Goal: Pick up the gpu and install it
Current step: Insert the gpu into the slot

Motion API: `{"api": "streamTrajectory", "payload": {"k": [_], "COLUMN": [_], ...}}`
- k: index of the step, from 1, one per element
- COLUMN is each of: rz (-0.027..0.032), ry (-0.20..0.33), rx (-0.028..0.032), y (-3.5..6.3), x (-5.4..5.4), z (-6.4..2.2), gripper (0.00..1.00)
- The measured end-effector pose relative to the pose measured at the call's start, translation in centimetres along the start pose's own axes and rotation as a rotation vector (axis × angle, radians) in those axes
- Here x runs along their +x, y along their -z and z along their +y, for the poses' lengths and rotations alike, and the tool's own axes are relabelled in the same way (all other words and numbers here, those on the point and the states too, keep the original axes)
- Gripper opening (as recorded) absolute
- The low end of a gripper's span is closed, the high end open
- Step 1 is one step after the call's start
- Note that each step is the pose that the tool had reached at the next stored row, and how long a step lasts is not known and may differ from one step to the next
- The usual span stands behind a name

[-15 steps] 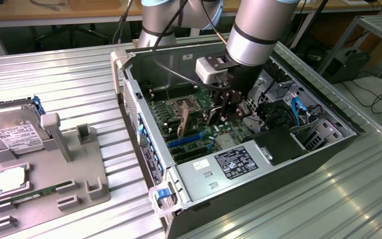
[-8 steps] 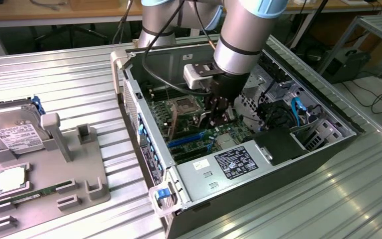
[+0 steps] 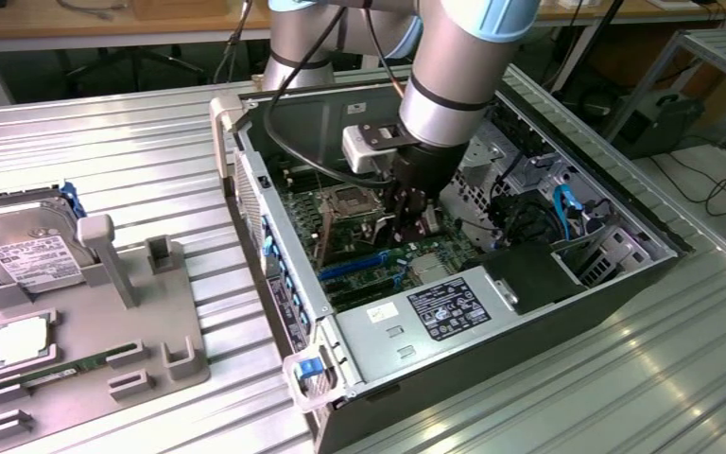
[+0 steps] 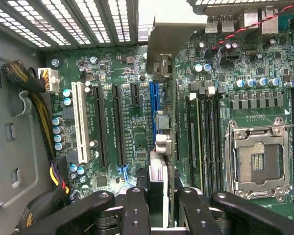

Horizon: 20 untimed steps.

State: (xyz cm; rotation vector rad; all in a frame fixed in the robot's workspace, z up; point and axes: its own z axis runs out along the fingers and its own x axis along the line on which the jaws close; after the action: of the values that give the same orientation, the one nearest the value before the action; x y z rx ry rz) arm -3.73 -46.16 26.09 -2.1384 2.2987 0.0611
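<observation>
Down inside the open computer case [image 3: 615,203], the gripper [image 4: 157,196] was clenched on the gpu [image 4: 160,142], held edge-on right over the blue slot [image 4: 154,105] on the motherboard [image 4: 112,63]. Seating step, by my read; it called for square alignment and a straight press.

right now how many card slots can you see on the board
5, side by side on the board: a white slot, two long black slots, a short black slot, and a blue slot next to the graphics card in the gripper, which may hide more.
</observation>
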Motion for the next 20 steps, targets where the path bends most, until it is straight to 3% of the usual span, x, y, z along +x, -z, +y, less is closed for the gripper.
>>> {"api": "streamTrajectory", "payload": {"k": [3, 7, 13, 20], "rz": [0.0001, -0.0007, -0.0032, -0.0032], "ry": [0.005, 0.014, 0.020, 0.028], "rx": [0.0027, 0.0141, 0.0148, 0.0167], "y": [-0.11, -0.15, -0.50, -0.65], "x": [0.0, 0.0, 0.2, 0.2], "z": [0.24, 0.44, 2.00, 2.69], "gripper": [0.28, 0.28, 0.28, 0.28]}}
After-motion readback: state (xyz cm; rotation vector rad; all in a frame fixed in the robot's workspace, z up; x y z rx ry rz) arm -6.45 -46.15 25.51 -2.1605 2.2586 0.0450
